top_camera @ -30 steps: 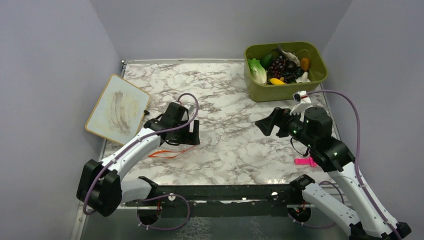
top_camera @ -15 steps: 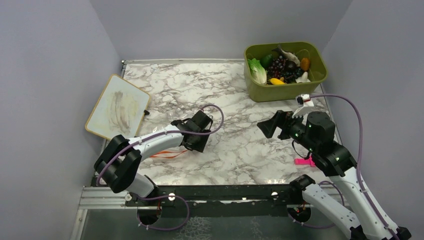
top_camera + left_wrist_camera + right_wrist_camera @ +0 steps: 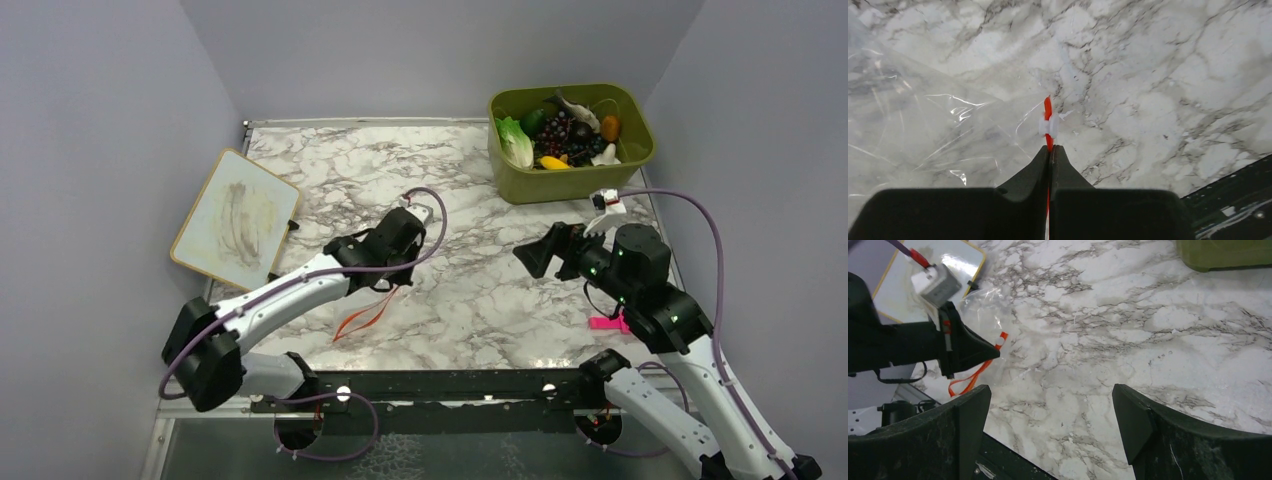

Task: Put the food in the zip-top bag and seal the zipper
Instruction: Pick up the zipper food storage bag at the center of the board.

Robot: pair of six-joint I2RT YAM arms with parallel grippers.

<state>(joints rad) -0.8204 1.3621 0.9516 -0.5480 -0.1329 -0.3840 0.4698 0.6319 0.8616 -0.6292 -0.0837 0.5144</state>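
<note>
White-and-grey marble table (image 3: 480, 290) beneath both sets of jaws. Olive-green rigid plastic bin (image 3: 570, 185) well beyond the right jaws, at the table's far right corner. Flat white board with a pale wooden frame (image 3: 235, 212) far off to the left of the left jaws. Clear, floppy zip-top bag (image 3: 923, 130) spread on the table just left of the left jaws. Small toy food (image 3: 565, 135) heaped in the bin, among it a leafy green-and-white lettuce (image 3: 516, 142) and purple grapes (image 3: 563, 133). Narrow orange-red zipper (image 3: 1048, 107) pinched between the tightly closed left jaws, running out past their tips. Right jaws spread wide, gripping nothing, above bare table and aimed toward the left jaws. Small pink clip (image 3: 606, 322) behind the right jaws. Tiny white slider (image 3: 1049, 126) on the zipper, just ahead of the left jaws' tips.
</note>
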